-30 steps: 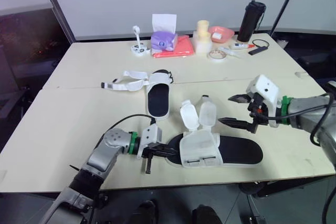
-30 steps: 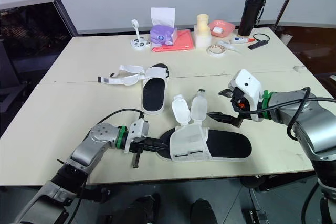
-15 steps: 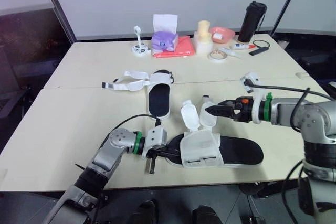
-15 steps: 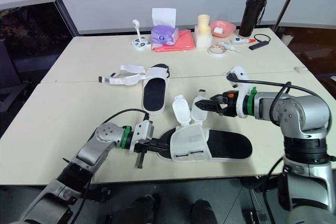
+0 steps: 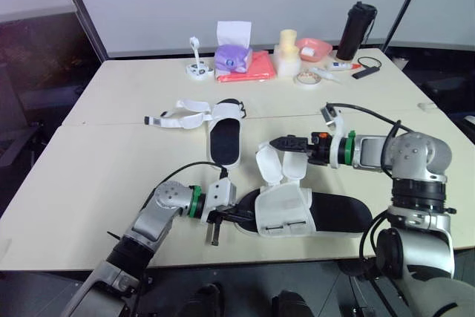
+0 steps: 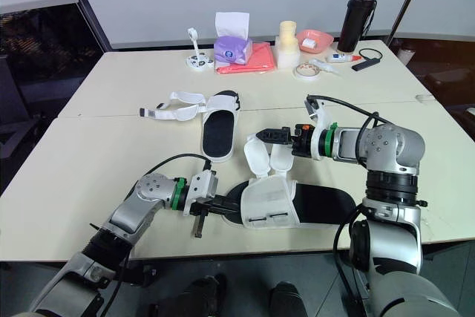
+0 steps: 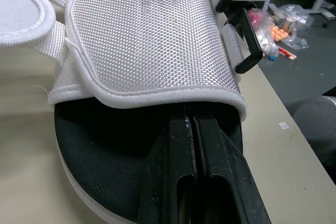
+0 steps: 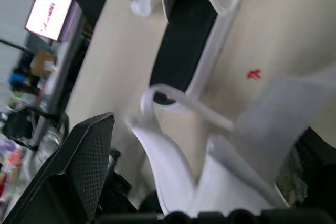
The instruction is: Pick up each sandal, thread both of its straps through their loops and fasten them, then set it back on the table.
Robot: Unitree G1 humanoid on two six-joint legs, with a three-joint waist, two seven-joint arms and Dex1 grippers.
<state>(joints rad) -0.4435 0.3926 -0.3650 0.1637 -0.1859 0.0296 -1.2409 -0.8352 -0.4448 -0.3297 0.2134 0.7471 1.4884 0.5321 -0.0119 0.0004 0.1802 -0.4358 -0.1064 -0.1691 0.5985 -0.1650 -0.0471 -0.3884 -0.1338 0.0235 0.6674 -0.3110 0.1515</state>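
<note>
The near sandal [image 5: 326, 213] lies on the table's front with its black sole and white mesh upper [image 5: 282, 209]. Its two white straps [image 5: 280, 164] stand up unthreaded. My left gripper [image 5: 236, 215] is shut, its fingers [image 7: 194, 161] flat on the insole and tucked under the upper's edge. My right gripper [image 5: 280, 142] is open at the strap tops; in the right wrist view the straps [image 8: 262, 114] sit between its spread fingers [image 8: 86, 156]. The far sandal [image 5: 224, 137] lies further back, its straps [image 5: 177, 117] flung out to the left.
Along the table's back edge stand a purple tissue box [image 5: 232, 56] on a red cloth [image 5: 252, 69], a cream stacked piece [image 5: 287, 51], a pink bowl [image 5: 312, 47], a tape roll [image 5: 303, 78], a black bottle [image 5: 356, 29] and a black phone [image 5: 365, 70].
My right gripper has swung left from the table's right side to the near sandal's upright straps and turned on its wrist. The left gripper and both sandals have stayed put.
</note>
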